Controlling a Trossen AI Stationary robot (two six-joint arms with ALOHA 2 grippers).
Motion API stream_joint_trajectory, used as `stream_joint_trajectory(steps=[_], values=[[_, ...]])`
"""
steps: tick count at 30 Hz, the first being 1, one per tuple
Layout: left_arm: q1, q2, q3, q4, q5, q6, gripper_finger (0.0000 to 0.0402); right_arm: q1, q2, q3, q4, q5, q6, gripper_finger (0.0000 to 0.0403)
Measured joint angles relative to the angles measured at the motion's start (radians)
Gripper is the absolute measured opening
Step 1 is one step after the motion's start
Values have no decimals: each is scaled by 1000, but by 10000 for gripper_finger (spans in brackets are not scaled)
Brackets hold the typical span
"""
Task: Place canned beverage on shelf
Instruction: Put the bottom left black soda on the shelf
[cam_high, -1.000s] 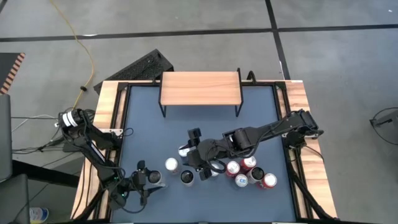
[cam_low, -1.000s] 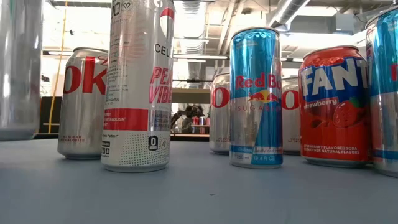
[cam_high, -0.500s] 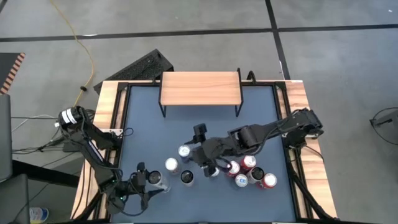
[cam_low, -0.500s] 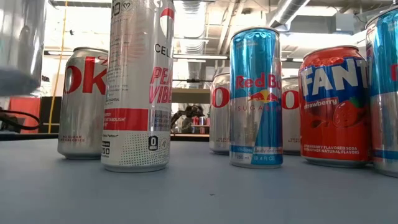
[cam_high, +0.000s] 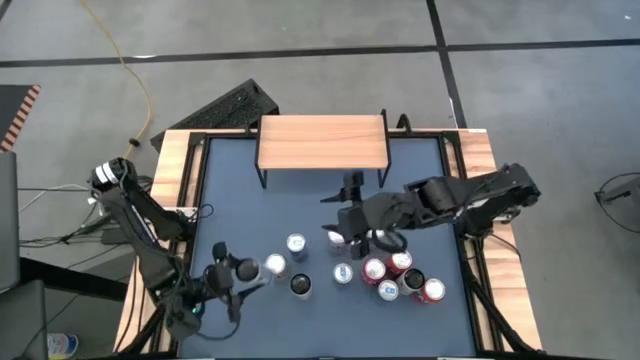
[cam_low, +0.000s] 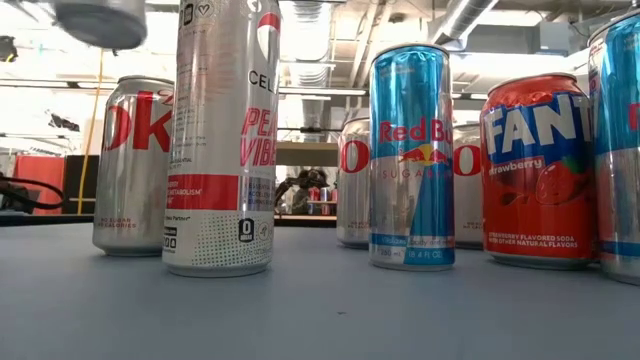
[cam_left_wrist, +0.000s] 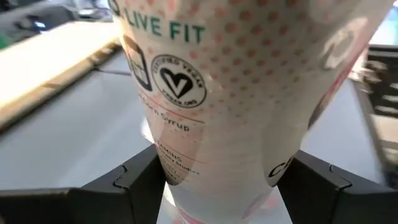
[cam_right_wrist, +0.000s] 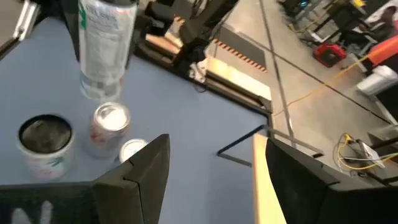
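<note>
So far nothing shelved: tall white dotted slim can clamped in left gripper, lifted at near left, well short of bare light-wood black-legged shelf at far centre, right gripper spread empty mid-table, standing cans waiting.

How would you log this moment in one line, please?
left hand: gripping tall white can, lifted off table | right hand: open, empty, above table near shelf | shelf: no cans

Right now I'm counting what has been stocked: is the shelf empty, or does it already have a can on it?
Empty. From above, the shelf shows only bare wood; the cans stand on the table.
</note>
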Motion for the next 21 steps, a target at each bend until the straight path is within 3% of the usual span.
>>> stream_joint_trajectory(steps=[8,15,21], values=[[220,-204,5,-5,70,271,245,-41,-51,1,-54,-7,25,253],[387,-283,5,35,311,564,245,-75,8,1,96,-20,-137,253],[505,-287,5,19,433,632,245,-72,22,1,139,77,-187,256]])
